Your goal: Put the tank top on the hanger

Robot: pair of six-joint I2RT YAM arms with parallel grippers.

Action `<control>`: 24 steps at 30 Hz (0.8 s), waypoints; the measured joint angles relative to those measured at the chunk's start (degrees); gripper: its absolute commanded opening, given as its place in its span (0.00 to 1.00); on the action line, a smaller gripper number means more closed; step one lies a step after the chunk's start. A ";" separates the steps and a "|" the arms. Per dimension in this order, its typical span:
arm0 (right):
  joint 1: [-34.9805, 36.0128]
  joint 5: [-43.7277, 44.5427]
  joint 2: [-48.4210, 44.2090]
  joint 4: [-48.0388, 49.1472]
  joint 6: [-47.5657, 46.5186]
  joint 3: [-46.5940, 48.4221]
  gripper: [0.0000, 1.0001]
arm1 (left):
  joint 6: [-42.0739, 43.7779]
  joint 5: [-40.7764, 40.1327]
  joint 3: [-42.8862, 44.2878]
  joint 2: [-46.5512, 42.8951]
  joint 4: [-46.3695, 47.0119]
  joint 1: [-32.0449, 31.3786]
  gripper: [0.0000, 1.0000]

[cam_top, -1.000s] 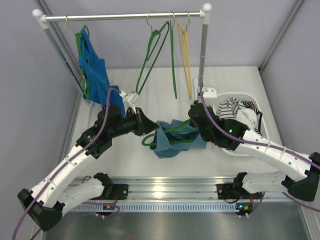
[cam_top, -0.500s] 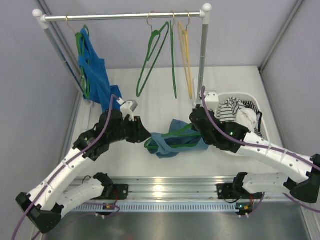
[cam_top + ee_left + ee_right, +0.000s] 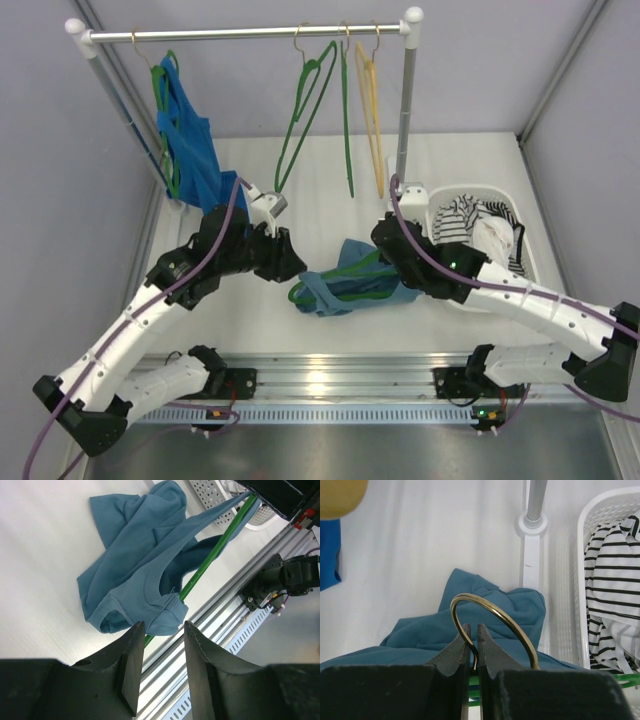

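Your right gripper [image 3: 473, 630] is clamped on the hook of the hanger [image 3: 215, 551], the tank top [image 3: 135, 575] on the table [image 3: 45, 555] looks only partly threaded, and your left gripper [image 3: 162, 626] hovers open beside it.

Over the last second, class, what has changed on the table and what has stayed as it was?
The left gripper has backed slightly left off the tank top and is open, holding nothing; the cloth's left end has slumped toward the near edge. The right gripper stays shut on the hook of the hanger. The rail and basket are unchanged.
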 measured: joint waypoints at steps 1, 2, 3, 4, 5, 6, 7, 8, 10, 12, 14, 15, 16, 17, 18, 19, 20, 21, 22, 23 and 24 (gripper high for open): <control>0.00 -0.11 0.20 -0.02 -0.02 0.00 0.00 | 0.63 0.79 0.31 0.83 0.07 0.00 0.42; 0.00 -0.22 0.33 -0.02 -0.09 0.00 0.00 | 1.25 1.36 0.48 1.68 0.02 -0.15 0.42; 0.00 -0.24 0.42 -0.07 -0.11 0.00 0.00 | 1.88 1.66 0.48 2.47 0.02 -0.48 0.41; 0.00 -0.24 0.48 -0.07 -0.15 0.00 0.00 | 2.49 1.99 0.48 3.37 -0.15 -0.87 0.41; 0.00 -0.24 0.57 -0.04 -0.17 0.00 0.00 | 3.04 2.23 0.48 4.00 -0.28 -1.33 0.41; 0.00 -0.26 0.68 -0.04 -0.20 0.00 0.00 | 3.50 2.25 0.48 4.48 -0.33 -1.90 0.41; 0.00 -0.28 0.81 -0.04 -0.22 0.00 0.00 | 3.89 2.34 0.48 4.94 -0.31 -2.49 0.41; 0.00 -0.31 0.94 -0.04 -0.28 0.00 0.00 | 4.39 2.34 0.48 5.44 -0.33 -3.21 0.41; 0.00 -0.46 1.16 -0.04 -0.46 0.00 0.00 | 5.11 2.10 0.48 6.14 -0.33 -4.31 0.41; 0.00 -0.50 1.22 -0.04 -0.50 0.00 0.00 | 5.73 1.86 0.48 6.75 -0.31 -5.27 0.41; 0.00 -0.61 1.22 -0.04 -0.57 0.00 0.00 | 6.40 1.07 0.48 7.23 -0.33 -6.05 0.41; 0.00 -0.63 1.22 -0.04 -0.57 0.00 0.00 | 6.60 0.83 0.48 7.39 -0.28 -6.27 0.41; 0.00 -0.63 1.22 -0.04 -0.57 0.00 0.00 | 6.84 0.33 0.48 7.72 -0.31 -6.62 0.41; 0.00 -0.63 1.22 -0.04 -0.57 0.00 0.00 | 7.06 -0.26 0.48 8.02 -0.31 -6.91 0.41; 0.00 -0.66 1.22 -0.04 -0.59 0.00 0.00 | 7.32 -0.74 0.48 8.35 -0.31 -7.17 0.41; 0.00 -0.66 1.22 -0.04 -0.57 0.00 0.00 | 7.67 -1.40 0.48 8.79 -0.28 -7.50 0.41; 0.00 -0.68 1.22 -0.04 -0.59 0.00 0.00 | 7.93 -2.14 0.48 9.18 -0.28 -7.91 0.40; 0.00 -0.74 1.22 -0.09 -0.59 0.00 0.00 | 8.15 -2.75 0.48 9.60 -0.28 -8.37 0.40; 0.00 -0.83 1.22 -0.11 -0.59 0.00 0.00 | 8.41 -3.52 0.48 9.97 -0.28 -8.83 0.40; 0.00 -0.87 1.22 -0.22 -0.59 0.00 0.00 | 8.72 -4.37 0.48 10.38 -0.31 -9.44 0.40; 0.00 -0.90 1.22 -0.26 -0.59 0.00 0.00 | 9.01 -5.03 0.48 10.67 -0.28 -9.86 0.40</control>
